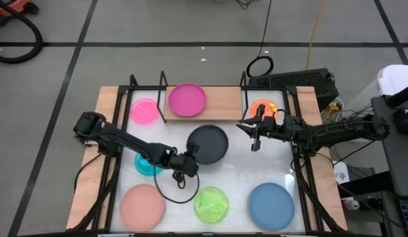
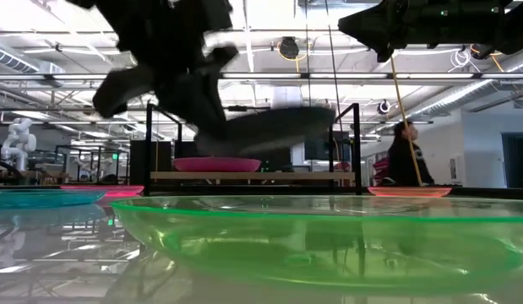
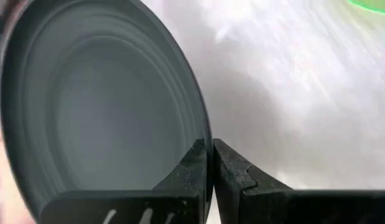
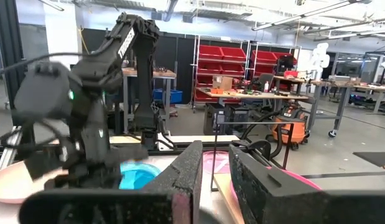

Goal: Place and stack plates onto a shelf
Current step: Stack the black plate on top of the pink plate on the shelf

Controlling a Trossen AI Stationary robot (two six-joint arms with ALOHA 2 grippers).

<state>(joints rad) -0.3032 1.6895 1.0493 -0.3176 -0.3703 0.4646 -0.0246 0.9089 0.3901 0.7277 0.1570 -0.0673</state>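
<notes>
My left gripper (image 1: 192, 158) is shut on the black plate (image 1: 209, 143) at the table's middle. In the low view the black plate (image 2: 278, 127) hangs tilted above the table. The magenta plate (image 1: 187, 99) lies on the shelf's wooden board (image 1: 220, 102) at the far side. The hot pink plate (image 1: 144, 110) and the orange plate (image 1: 263, 107) lie by the shelf's wire uprights. The teal plate (image 1: 147, 164) lies under my left arm. My right gripper (image 1: 254, 135) hovers open near the orange plate, holding nothing. My left gripper pinches the black plate's rim (image 3: 206, 134) between its two fingers, one on the upper face and one underneath. It comes slanting down from the table's left side, at the plate's near-left edge. The plate is lifted clear of the table and tilted.
The salmon-pink plate (image 1: 142, 205), the lime green plate (image 1: 211, 204) and the blue plate (image 1: 271, 205) lie in a row along the near edge. A black cable loop (image 1: 171, 191) hangs below my left arm. Black wire uprights (image 1: 163, 99) stand at the shelf's ends.
</notes>
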